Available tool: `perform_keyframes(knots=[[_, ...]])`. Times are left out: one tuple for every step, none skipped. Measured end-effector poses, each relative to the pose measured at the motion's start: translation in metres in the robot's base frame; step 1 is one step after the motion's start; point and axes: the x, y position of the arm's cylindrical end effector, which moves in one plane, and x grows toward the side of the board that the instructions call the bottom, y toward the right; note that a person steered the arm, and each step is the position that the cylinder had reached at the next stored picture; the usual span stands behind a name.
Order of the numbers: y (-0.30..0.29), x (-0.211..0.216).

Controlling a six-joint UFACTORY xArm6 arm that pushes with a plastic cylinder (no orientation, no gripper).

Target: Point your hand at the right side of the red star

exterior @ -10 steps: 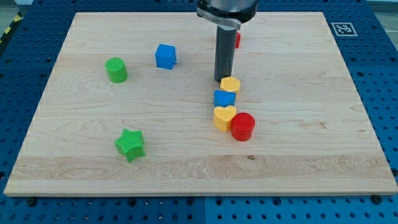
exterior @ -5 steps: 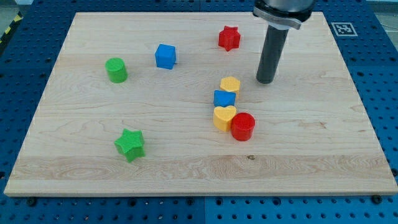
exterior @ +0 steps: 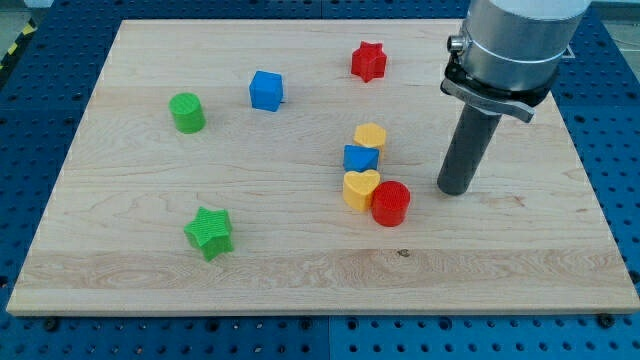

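Observation:
The red star (exterior: 368, 62) lies near the view's top, right of centre, on the wooden board (exterior: 150, 270). My tip (exterior: 453, 190) rests on the board well below and to the right of the red star. It stands a short way right of the red cylinder (exterior: 391, 203), apart from it. No block touches my tip.
A tight cluster sits left of my tip: a yellow block (exterior: 371, 136), a blue block (exterior: 361, 159), a yellow heart (exterior: 360, 187) and the red cylinder. A blue cube (exterior: 266, 90), a green cylinder (exterior: 187, 112) and a green star (exterior: 210, 232) lie on the left half.
My tip has moved from just above the yellow block to the right, then down toward the view's bottom right. This uncovered the red star. No block has moved.

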Motion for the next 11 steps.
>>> perform_keyframes(knots=[[0.000, -0.008], [0.000, -0.008], [0.002, -0.018], [0.005, -0.037], [0.005, -0.037], [0.012, -0.061], [0.013, -0.086], [0.014, -0.118], [0.014, -0.159], [0.014, -0.209], [0.012, -0.228]])
